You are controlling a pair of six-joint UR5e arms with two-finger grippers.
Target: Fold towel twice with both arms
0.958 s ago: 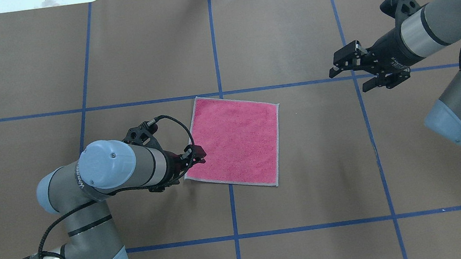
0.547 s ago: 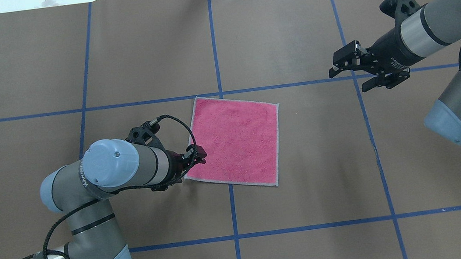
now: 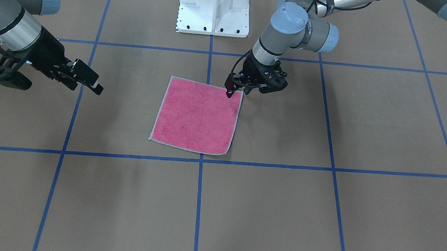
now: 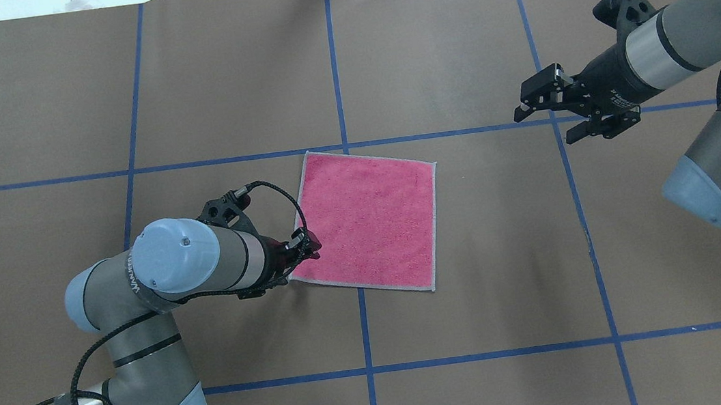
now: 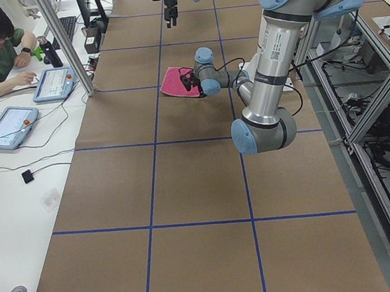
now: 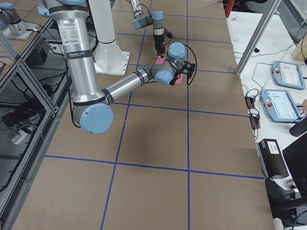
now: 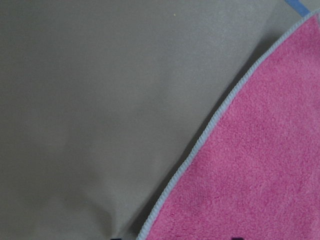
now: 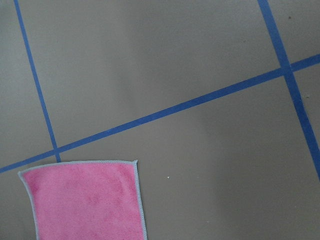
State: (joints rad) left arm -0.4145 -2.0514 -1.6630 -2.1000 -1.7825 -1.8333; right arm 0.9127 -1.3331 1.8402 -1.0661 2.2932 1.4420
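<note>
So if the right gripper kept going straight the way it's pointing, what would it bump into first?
Probably the bare table, since the right gripper hangs open, tilted down toward the towel. It might reach the towel's nearest corner instead; the slant is hard to judge.

Cloth, paper, metal and plastic, mostly matt.
Towel at the left gripper tips: pink-red terry, nubbly pile, light grey stitched hem. Table cover under that gripper: brown paper, matt, smooth; blue tape lines flat on it. Left arm behind: silver-grey metal, satin sheen; joint cap smooth light blue plastic; cable black, braided. Right gripper: black, matt.
</note>
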